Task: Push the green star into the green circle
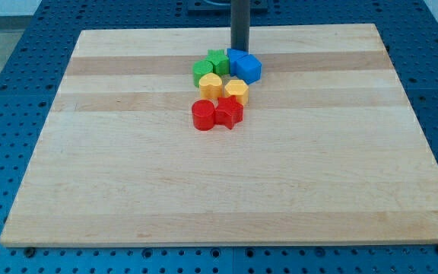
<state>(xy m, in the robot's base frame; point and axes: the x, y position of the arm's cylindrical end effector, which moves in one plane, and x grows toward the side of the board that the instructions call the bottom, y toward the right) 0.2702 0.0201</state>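
**Tip parked behind the cluster, green star already beside its circle**

I carry no jaws at all, so there is nothing to spread or pinch: I end in a straight dark rod, and my tip (239, 49) sits on the pale wooden board (128, 190) at the top edge of the block cluster. I take the green star-shaped block (218, 60) as my landmark. My tip stands just to the view's right of it and slightly above, touching or nearly touching the blue blocks.

The green round block (202, 73) lies just below and to the left of the star; the two look to be touching already, though I cannot tell whether a thin gap remains. Directly right of the star are two blue blocks, one (236, 58) pressed against it and a cube-like one (250, 68) further right. Below the star sit a yellow heart-shaped block (211, 86) and a yellow block (236, 90) of unclear shape; further below are a red round block (203, 115) and a red star-like block (229, 113).

I judge the star light, rigid and smooth, likely to slide easily on the wood. Its points may make it spin, so I would press on its upper right flank, through its centre towards the circle.
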